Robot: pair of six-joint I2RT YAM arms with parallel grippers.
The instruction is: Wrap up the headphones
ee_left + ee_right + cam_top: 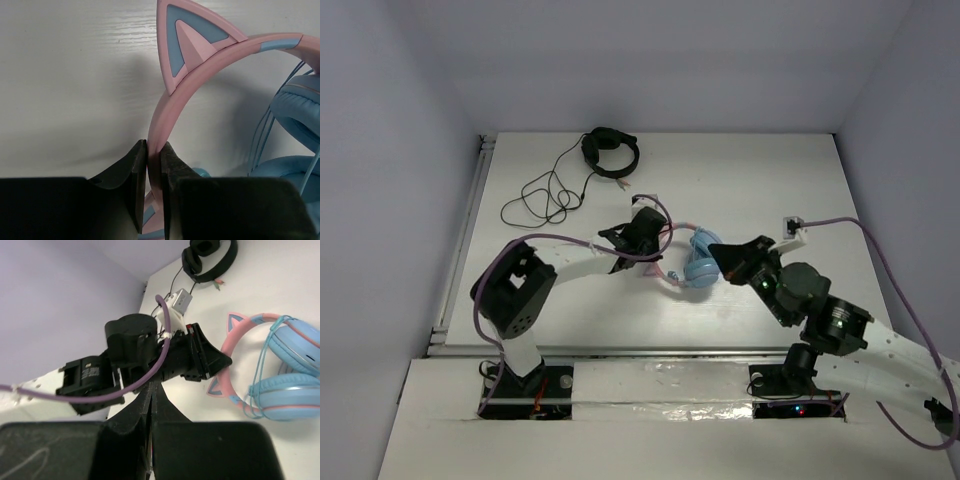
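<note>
We find the headphones (pixel 698 262) lying on the table (pixel 770 180) near its middle, between the left gripper (pixel 154 150) on their left and the right gripper (pixel 152 390) on their right, with a second headset (pixel 610 152) behind them by the far edge and its cable (pixel 545 195) spread to its left.

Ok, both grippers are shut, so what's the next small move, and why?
Probably ease the right gripper back slowly, as a test. Its jaws are shut well above the headphones, but no cable shows between them, so a catch is unconfirmed. The left gripper pinches the headband, so the headphones should hold steady. The cable loops over the headband and earcups.
</note>
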